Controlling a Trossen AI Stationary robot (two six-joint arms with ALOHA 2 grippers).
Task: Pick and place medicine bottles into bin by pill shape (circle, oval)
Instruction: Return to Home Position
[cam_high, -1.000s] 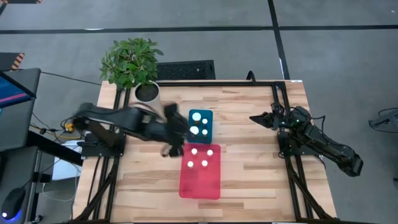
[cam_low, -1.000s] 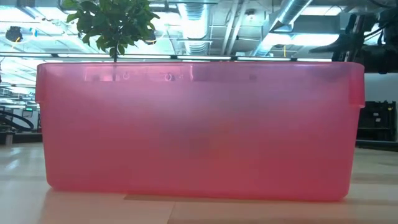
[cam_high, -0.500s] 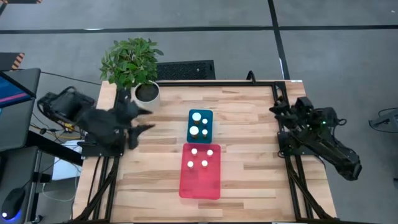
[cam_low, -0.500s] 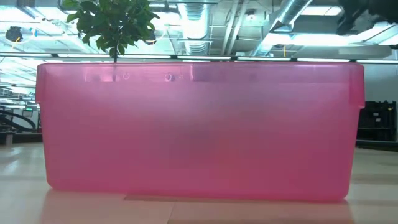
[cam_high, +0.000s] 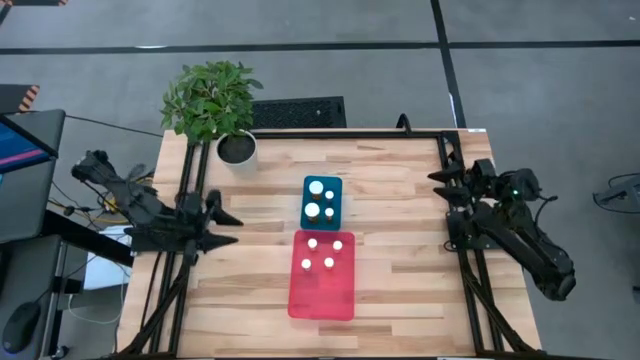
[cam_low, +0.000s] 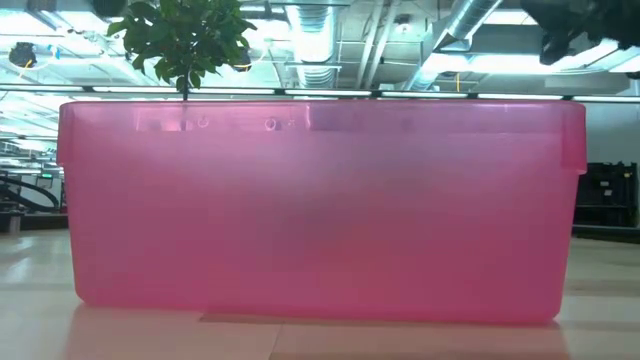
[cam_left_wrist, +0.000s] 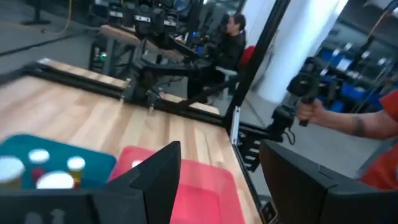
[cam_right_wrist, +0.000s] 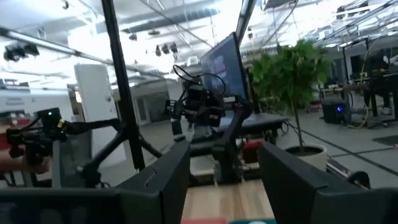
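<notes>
Four medicine bottles with white caps (cam_high: 321, 200) stand in the teal tray (cam_high: 334, 186) at the table's middle. Several more white-capped bottles (cam_high: 320, 254) stand in the pink tray (cam_high: 322, 295) just nearer. In the left wrist view one bottle in the teal tray (cam_left_wrist: 12, 146) shows an orange body (cam_left_wrist: 76, 169). My left gripper (cam_high: 232, 229) is open and empty at the table's left edge, pointing toward the trays. My right gripper (cam_high: 438, 186) is open and empty at the table's right edge. The left wrist view (cam_left_wrist: 221, 149) and the right wrist view (cam_right_wrist: 224, 149) show nothing between the fingers.
A potted plant (cam_high: 212, 100) in a white pot (cam_high: 238, 149) stands at the far left corner. The pink tray's wall (cam_low: 320, 210) fills the low view. Black frame rails (cam_high: 448, 215) run along the table's sides. A person's hand (cam_left_wrist: 317, 112) shows beyond the table.
My left gripper has drawn back from beside the two trays to the table's left edge, swinging first toward the plant, then nearer. My right gripper has drawn back a little toward the table's right edge. The bottles and trays have kept still.
</notes>
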